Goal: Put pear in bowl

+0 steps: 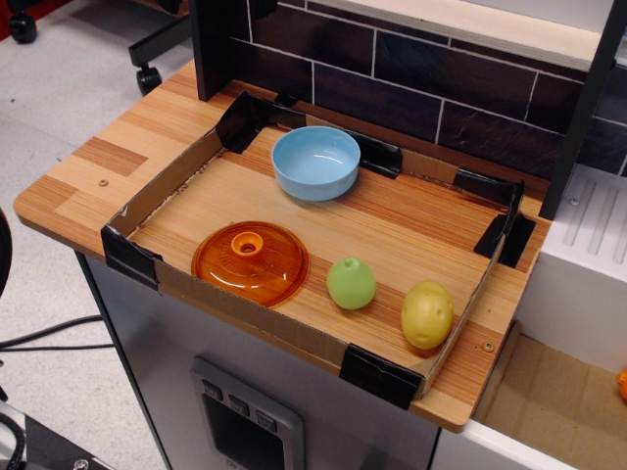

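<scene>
The single view, observation.image, looks down at a wooden worktop (88, 171) with a striped grain in warm brown tones. On it lies a shallow cardboard tray (162, 186) with low brown walls, its corners bound in glossy black tape.

Inside the tray sit 4 things. The bowl (315, 163) is round, light blue and glossy, with plain smooth sides; it stands upright near the far wall and holds nothing. The pear (351, 283) is a small smooth light-green toy fruit, rounded, with a tiny dimple at the top; it rests on the tray floor near the front wall, well apart from the bowl. Just beside it on the left lies a flat, transparent orange lid (250, 262), circular with faint ribbing and a round knob at its centre. To the pear's right, near but not touching, sits a yellow speckled potato (427, 314), oval and matte, close to the tray's right wall.

Behind the worktop rises a dark tiled wall (441, 88) with pale grout lines.

Only the hand's dark tip shows at the top edge of this view, so its state cannot be told.
</scene>
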`<move>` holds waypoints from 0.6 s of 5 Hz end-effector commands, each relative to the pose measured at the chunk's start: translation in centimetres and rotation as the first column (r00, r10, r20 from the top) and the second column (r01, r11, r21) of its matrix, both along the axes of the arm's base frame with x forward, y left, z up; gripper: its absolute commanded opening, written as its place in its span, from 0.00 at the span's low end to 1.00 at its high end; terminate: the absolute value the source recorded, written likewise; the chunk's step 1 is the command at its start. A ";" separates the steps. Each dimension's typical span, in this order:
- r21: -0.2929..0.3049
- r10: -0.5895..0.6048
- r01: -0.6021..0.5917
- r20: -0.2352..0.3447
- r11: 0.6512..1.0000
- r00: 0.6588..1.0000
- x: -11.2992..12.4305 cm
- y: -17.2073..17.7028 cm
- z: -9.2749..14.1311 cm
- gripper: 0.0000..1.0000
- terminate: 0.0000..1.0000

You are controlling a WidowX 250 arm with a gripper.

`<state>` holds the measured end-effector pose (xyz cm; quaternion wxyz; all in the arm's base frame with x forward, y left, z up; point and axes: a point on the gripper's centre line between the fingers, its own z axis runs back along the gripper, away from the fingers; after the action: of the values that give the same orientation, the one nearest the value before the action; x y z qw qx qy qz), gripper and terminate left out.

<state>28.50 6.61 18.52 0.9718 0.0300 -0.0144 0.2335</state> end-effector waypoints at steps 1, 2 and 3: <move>0.000 0.000 0.000 0.000 1.000 1.000 0.0 0.0 0.0 1.00 0.00; -0.151 -0.233 0.236 0.037 0.960 0.972 0.0 -4.1 0.2 1.00 0.00; -0.263 -0.422 0.418 0.045 0.869 0.906 -0.3 -7.7 -1.1 1.00 0.00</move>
<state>28.34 -1.34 16.25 0.9935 -0.1062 0.0349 0.0233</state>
